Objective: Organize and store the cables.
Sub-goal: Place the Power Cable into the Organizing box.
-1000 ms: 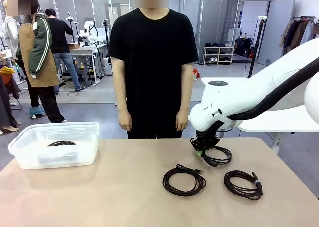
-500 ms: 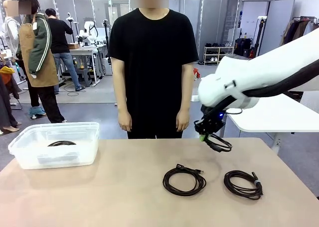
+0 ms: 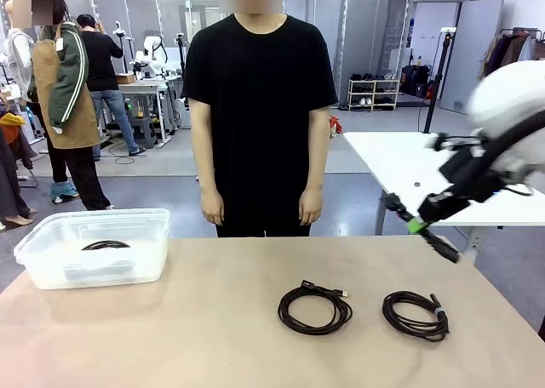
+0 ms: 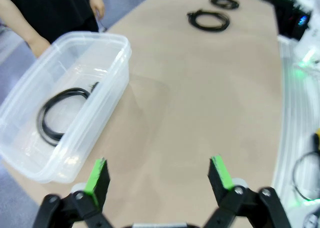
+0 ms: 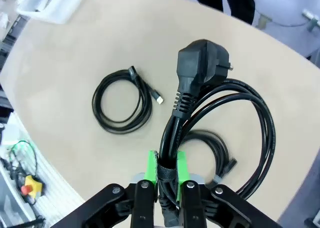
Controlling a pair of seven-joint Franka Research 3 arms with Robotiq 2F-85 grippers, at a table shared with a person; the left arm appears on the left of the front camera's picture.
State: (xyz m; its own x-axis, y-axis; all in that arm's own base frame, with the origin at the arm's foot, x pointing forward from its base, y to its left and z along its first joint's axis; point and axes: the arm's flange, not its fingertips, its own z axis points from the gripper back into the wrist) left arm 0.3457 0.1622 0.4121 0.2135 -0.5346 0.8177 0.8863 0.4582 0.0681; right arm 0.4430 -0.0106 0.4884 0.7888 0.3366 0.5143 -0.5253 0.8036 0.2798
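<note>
Cables [image 3: 314,309] four, clear tub [image 3: 51,269] one.

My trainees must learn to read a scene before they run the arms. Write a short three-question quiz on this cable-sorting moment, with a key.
1. True or false: the right gripper is shut on a bound power cable, held in the air.
2. How many cable coils lie on the table itself?
3. The clear plastic bin holds: A) nothing, B) one coiled cable, C) three cables.
Key: 1 true. 2 two: the USB cable and the coil beside it. 3 B.
</note>
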